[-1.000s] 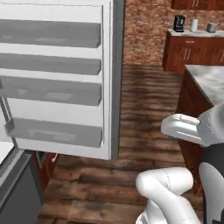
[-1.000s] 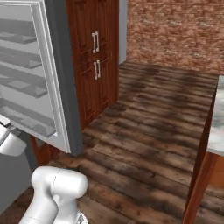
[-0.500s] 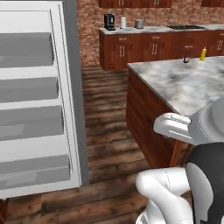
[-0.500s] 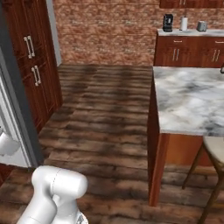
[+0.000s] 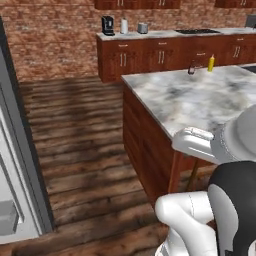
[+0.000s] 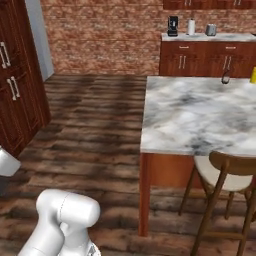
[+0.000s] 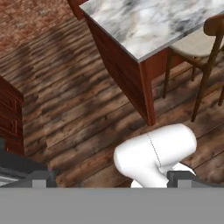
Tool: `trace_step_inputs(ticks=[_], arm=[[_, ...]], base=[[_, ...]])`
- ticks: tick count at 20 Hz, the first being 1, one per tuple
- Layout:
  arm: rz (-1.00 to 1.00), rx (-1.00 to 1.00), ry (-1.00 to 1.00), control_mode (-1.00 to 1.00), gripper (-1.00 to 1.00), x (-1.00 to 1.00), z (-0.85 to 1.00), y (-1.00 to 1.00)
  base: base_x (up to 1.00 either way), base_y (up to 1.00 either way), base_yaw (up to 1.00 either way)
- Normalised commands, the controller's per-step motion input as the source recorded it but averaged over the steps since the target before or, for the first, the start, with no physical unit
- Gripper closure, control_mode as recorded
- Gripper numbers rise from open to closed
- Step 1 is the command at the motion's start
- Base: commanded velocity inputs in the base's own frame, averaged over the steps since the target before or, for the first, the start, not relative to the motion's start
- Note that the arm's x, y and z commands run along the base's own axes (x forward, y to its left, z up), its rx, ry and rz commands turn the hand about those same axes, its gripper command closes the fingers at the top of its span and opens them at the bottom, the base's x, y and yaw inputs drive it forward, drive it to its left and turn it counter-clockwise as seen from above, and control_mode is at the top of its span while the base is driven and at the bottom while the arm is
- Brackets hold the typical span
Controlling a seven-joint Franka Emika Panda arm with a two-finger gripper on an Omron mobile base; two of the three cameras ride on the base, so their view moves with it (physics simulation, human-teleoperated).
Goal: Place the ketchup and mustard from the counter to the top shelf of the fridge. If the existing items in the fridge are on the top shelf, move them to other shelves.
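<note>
Drive close along the marble surface until the yellow mustard at its far end, by a small dark item, is in reach; the jaws' state can't be told.

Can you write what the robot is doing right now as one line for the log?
phase: heading to island | mustard: on marble island counter, far end | dark bottle: beside mustard | claw: nothing seen held | fridge door: open at left
</note>
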Motion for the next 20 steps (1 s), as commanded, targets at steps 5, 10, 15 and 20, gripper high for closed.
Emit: trace_step_inputs(ticks=[5,10,15,20], arm=[[0.00,0.00,0.00,1.00,-1.00,0.00,0.00,0.00],[0.00,0.00,0.00,1.00,-1.00,0.00,0.00,0.00],[0.00,0.00,0.00,1.00,-1.00,0.00,0.00,0.00],[0.00,0.00,0.00,1.00,-1.00,0.00,0.00,0.00]], base=[[0.81,-0.02,-0.01],[0.86,0.08,0.00],[0.74,0.24,0.04],[0.58,0.51,0.23]])
